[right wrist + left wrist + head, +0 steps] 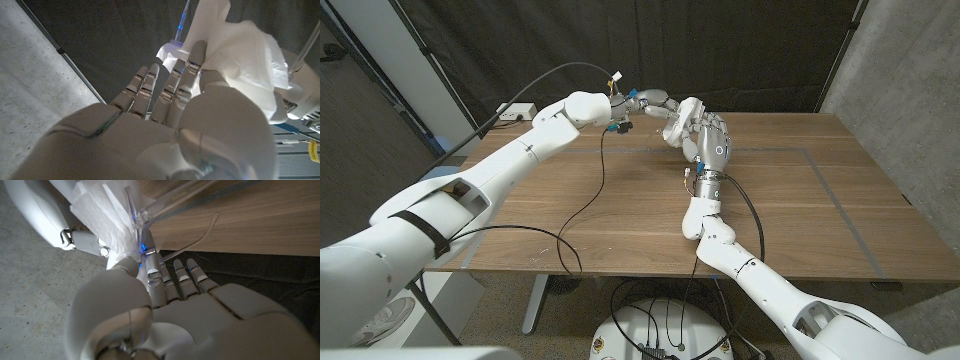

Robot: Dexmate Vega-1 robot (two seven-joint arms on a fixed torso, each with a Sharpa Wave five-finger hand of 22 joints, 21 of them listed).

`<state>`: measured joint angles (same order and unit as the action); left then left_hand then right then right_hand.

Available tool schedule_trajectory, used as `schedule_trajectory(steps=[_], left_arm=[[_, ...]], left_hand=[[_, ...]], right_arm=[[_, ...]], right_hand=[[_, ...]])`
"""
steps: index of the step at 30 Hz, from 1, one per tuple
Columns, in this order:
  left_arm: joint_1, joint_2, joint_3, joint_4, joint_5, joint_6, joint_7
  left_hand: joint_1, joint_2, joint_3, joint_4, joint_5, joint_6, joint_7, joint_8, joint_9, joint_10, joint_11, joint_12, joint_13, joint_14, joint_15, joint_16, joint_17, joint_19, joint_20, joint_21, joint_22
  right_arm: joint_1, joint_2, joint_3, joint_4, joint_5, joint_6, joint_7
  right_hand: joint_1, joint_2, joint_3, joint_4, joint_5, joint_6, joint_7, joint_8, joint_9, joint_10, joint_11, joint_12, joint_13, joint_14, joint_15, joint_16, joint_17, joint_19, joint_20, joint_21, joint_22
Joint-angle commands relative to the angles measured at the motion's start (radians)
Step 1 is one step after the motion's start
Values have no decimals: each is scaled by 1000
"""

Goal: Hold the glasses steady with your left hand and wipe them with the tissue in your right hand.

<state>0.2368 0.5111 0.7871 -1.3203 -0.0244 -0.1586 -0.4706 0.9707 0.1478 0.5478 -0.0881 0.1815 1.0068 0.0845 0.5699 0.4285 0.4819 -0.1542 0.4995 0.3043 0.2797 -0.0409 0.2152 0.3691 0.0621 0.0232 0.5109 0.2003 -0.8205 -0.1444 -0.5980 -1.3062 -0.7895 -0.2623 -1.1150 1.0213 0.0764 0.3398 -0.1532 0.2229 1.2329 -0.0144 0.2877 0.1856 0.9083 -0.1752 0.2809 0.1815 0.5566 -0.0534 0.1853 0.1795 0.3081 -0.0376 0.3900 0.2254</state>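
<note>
Above the table's far middle my left hand point(650, 100) pinches the clear-framed glasses point(146, 214); in the left wrist view its fingers point(155, 277) close on the frame, and one clear temple point(200, 237) hangs free. My right hand point(708, 135) is right beside it, holding a crumpled white tissue point(242, 57) pressed against the glasses. In the left wrist view the tissue point(100, 207) covers part of the frame. In the right wrist view a clear temple point(185, 17) sticks out from behind the tissue. The lenses are mostly hidden.
The wooden table point(620, 210) has a dark taped rectangle point(820, 180) across most of its width. A black cable point(595, 190) from my left arm droops onto the table. A dark curtain point(720, 50) hangs behind, and a grey wall point(910, 90) stands at the right.
</note>
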Motion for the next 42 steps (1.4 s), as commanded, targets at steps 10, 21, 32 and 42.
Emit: schedule_trajectory(steps=[10, 21, 32, 42], left_arm=[[7, 11, 7, -40, 20, 29, -2], [16, 19, 6, -65, 25, 45, 2], [43, 42, -6, -120, 31, 66, 23], [100, 106, -17, -248, 162, 77, 141]], left_hand=[[-1, 1, 10, -2, 1, 11, 1, 3, 6, 2, -11, 6, 4, -1, -91, 5, 2, -6, -3, 8, 1], [-1, 1, 10, -4, 1, 11, 2, 1, 8, 0, -6, 7, 5, -3, -90, 5, 3, -6, -1, 9, 1], [-1, 2, 11, -5, 1, 13, 1, -3, 6, -2, -9, 8, 6, -4, -91, 5, 5, -6, -1, 10, 1], [-3, 1, 11, -4, 2, 13, -4, -6, 4, -2, -10, 9, 7, -4, -91, 5, 5, -4, -1, 12, 1]], right_arm=[[-25, 11, 93, -48, 343, 267, 7], [-33, 22, 114, -53, 380, 302, -2], [-72, 17, 147, -113, 501, 398, -2], [-121, 44, 215, -153, 446, 426, -2]], right_hand=[[7, 8, 14, 4, 5, 1, 6, -6, 3, 7, 12, -5, 2, 15, -153, 3, 2, 0, -15, 8, 1], [7, 10, 18, 5, 3, 1, 12, -8, 4, 10, 19, -7, 2, 22, -152, 4, 2, -3, -15, 9, 1], [8, 11, 21, 6, 2, 0, 17, -10, 5, 13, 22, -8, 2, 27, -152, 5, 2, -3, -15, 11, 1], [9, 13, 24, 6, 0, -1, 17, -12, 5, 14, 24, -10, 2, 33, -153, 6, 3, -4, -15, 12, 1]])
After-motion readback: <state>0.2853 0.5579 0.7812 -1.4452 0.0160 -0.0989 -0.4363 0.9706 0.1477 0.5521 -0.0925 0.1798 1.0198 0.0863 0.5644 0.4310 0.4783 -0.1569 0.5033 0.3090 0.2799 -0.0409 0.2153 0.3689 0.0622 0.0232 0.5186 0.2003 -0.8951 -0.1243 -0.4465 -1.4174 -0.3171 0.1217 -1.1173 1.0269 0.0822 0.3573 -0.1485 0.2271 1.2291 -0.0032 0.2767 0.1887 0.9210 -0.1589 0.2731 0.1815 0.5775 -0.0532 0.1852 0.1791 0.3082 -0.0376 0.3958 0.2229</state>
